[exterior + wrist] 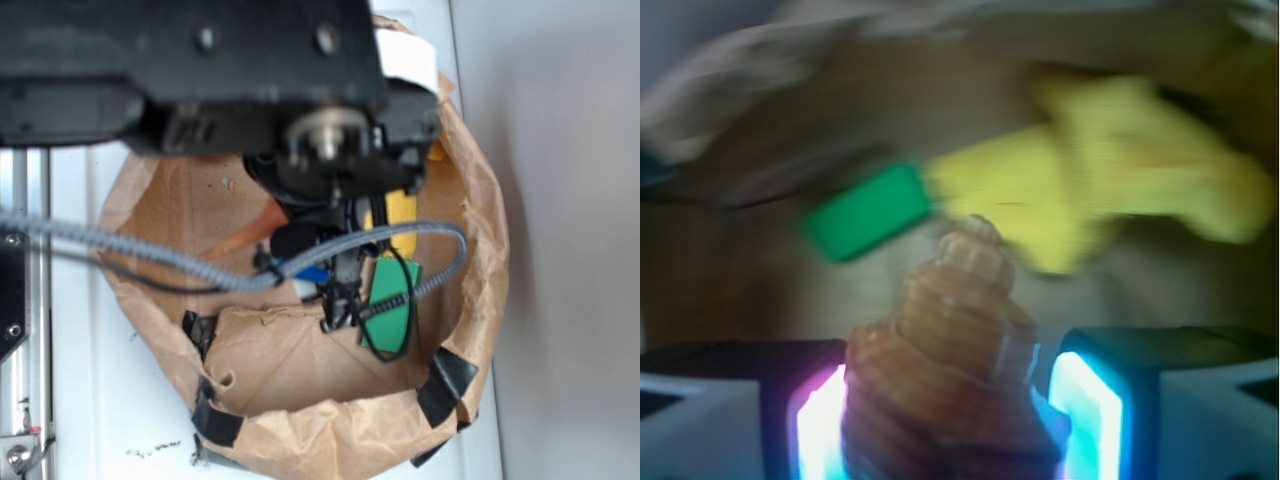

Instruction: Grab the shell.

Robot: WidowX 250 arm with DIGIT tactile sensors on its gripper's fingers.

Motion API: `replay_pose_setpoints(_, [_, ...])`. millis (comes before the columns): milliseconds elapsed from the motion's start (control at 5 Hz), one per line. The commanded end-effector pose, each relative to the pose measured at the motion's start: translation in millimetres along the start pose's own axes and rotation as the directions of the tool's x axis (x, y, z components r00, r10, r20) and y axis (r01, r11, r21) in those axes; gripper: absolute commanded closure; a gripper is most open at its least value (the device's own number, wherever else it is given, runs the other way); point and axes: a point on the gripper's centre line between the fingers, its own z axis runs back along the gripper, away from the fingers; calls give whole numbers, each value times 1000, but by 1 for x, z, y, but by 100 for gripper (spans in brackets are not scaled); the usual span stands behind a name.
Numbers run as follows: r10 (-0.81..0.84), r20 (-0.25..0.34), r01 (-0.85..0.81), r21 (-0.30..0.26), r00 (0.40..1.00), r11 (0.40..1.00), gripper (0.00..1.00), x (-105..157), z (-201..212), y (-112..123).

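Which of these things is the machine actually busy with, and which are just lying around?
Busy with:
- shell, sitting between the two pads of the claw

Lying around:
- green block, beyond the shell
- yellow cloth, crumpled beside the block
- brown paper bag holding everything

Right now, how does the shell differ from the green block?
The shell is orange-brown, ribbed and spiral, narrowing toward one end; the green block is flat-faced, rectangular and plain. In the wrist view the shell sits between the two lit jaws of the gripper, while the block lies free beyond it, near the yellow cloth. The shell fills much of that view; the block looks small, being farther off. Both are small loose items inside the brown paper bag.
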Motion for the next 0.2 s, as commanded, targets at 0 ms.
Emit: replay_pose_setpoints(0, [14,110,-30,141,994,990,100,-1,22,-14])
